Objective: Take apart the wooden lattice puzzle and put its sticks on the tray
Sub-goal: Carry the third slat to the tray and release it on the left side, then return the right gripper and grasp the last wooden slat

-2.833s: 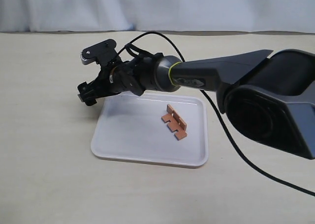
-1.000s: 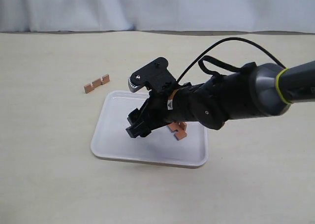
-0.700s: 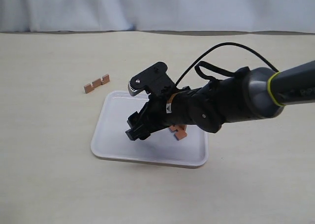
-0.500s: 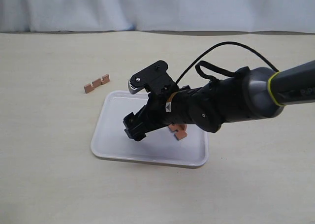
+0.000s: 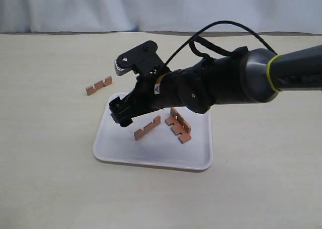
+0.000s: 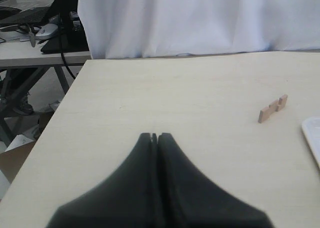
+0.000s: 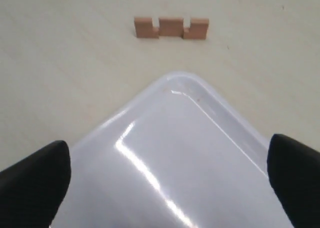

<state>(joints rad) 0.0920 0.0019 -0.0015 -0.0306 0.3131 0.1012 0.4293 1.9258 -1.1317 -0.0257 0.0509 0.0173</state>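
Where the right gripper (image 5: 122, 114) hangs: above the left part of the tray (image 5: 121, 151), its arm reaching in from the right of the exterior view and across the middle
Right gripper state: jaws spread wide, nothing between them; in the right wrist view the two dark fingers (image 7: 35, 180) sit at opposite edges with the tray corner (image 7: 175, 153) showing between
Left gripper (image 6: 156, 137): fingers pressed together with no gap, holding nothing, over bare table (image 6: 175, 102); it does not show in the exterior view
Tray: white, low-rimmed, flat on the table (image 5: 50, 163) near the middle of the exterior view
Wooden lattice puzzle: not standing as a grid; only separate pieces show
Pair of sticks (image 5: 178, 124): on the right half of the tray, touching each other, one flat and one on its edge; whether they are locked together I cannot tell
Single stick (image 5: 147, 128): on the tray, just left of the pair and apart from it, close under the right gripper
Stick on the table (image 5: 98, 85): outside the tray, beyond its far left corner, not touching the rim; also seen at (image 7: 171, 27) and (image 6: 273, 109)
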